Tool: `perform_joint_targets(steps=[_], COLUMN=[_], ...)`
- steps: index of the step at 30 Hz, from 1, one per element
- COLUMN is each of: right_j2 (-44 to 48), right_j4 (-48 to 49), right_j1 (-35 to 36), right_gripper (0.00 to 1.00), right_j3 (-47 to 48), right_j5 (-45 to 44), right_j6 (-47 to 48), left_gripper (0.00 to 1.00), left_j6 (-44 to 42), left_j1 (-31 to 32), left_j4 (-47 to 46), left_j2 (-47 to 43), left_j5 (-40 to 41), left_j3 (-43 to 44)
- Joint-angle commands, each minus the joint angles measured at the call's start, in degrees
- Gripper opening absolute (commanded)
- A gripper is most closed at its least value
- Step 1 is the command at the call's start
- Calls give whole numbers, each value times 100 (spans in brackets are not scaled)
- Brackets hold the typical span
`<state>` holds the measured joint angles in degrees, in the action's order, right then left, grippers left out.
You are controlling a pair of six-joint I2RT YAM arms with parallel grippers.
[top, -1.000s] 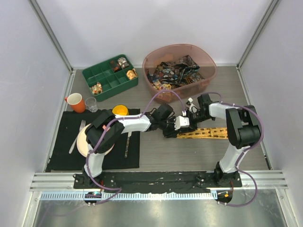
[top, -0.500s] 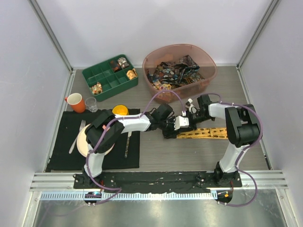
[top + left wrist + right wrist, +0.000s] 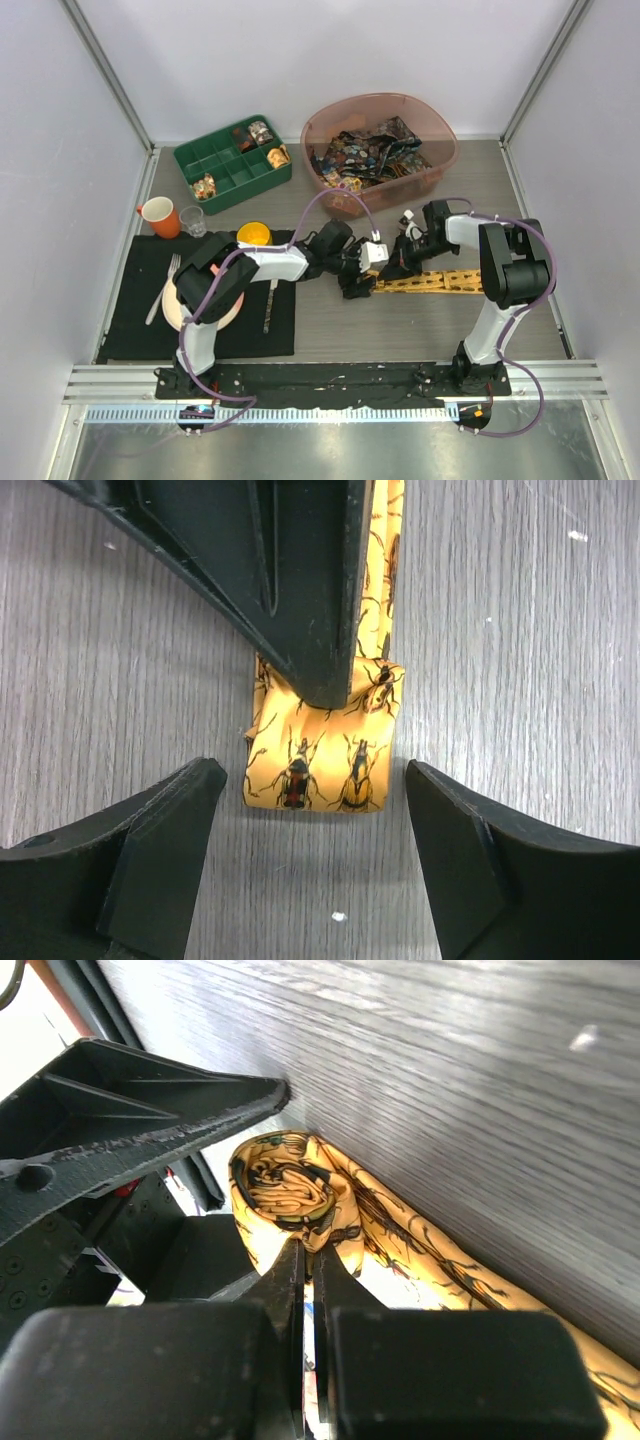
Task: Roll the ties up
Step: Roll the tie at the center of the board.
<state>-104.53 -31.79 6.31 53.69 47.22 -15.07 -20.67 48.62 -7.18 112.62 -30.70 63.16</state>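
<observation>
A yellow-orange tie [image 3: 435,282] printed with beetles lies flat on the table, its left end wound into a small roll [image 3: 340,765]. My right gripper [image 3: 307,1248] is shut, its tips pinched on the edge of that roll [image 3: 290,1185]. In the left wrist view its dark fingers [image 3: 300,600] come down on the roll from above. My left gripper [image 3: 315,780] is open, one finger on each side of the roll and neither touching it. In the top view both grippers, the left gripper [image 3: 358,278] and the right gripper [image 3: 392,270], meet at the tie's left end. The dark printed ties [image 3: 365,152] lie heaped in a pink tub.
The pink tub [image 3: 440,130] stands at the back right and a green compartment tray [image 3: 232,163] at the back left. An orange mug [image 3: 158,215], a glass [image 3: 193,221], a yellow bowl [image 3: 254,233] and a plate [image 3: 172,300] with cutlery sit on or by a black mat [image 3: 130,335].
My left gripper has opened and let go of the roll, drawing slightly back to the left. My right gripper has shut on the rolled end.
</observation>
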Motion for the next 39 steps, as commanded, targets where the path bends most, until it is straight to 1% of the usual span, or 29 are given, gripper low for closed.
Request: perform_joint_targets(steps=[1, 5, 8, 14, 18, 24, 27, 28, 30, 31, 33, 34, 36, 37, 39], right_j2=[-322, -340, -349, -489, -586, -726, -849, -876, -937, -964, -1008, -1017, -1060, -1069, -1061], right_j4=[-222, -415, -565, -749, -600, -126, 102, 199, 305, 375, 419, 480, 533, 586, 613], right_j1=[2, 55, 46, 116, 257, 547, 661, 688, 732, 749, 776, 784, 811, 820, 855], right_gripper=[1, 1, 1, 1, 1, 1, 1, 1, 1, 1, 1, 1, 1, 1, 1], right_j3=[-78, -17, 18, 273, 352, 405, 484, 510, 572, 590, 616, 625, 651, 660, 713], right_j5=[-2138, -2410, -2664, -2894, -2842, -2604, -2472, -2446, -2376, -2358, -2288, -2253, -2156, -2130, -2060], right_j6=[523, 601, 602, 602, 497, 356, 321, 321, 329, 329, 347, 347, 373, 373, 400], left_gripper=[80, 80, 79, 79, 79, 78, 74, 70, 65, 60, 57, 53, 50, 45, 40], left_j6=[379, 651, 722, 827, 836, 695, 687, 695, 652, 608, 450, 397, 239, 195, 2], left_j1=[-63, -63, -63, -46, -37, -37, -37, -37, -37, -37, -37, -28, -2, 16, 68], left_j4=[-607, -1143, -1320, -1488, -1488, -1330, -1260, -1242, -1146, -1093, -1005, -970, -752, -654, -452], left_j2=[102, 216, 322, 498, 560, 445, 445, 445, 419, 401, 331, 305, 226, 208, 156], left_j5=[-94, -252, -358, -577, -639, -753, -701, -666, -587, -473, -332, -175, 72, 325, 564], left_j3=[-268, -278, -216, -14, 74, -58, -75, -84, -145, -172, -295, -339, -436, -453, -445])
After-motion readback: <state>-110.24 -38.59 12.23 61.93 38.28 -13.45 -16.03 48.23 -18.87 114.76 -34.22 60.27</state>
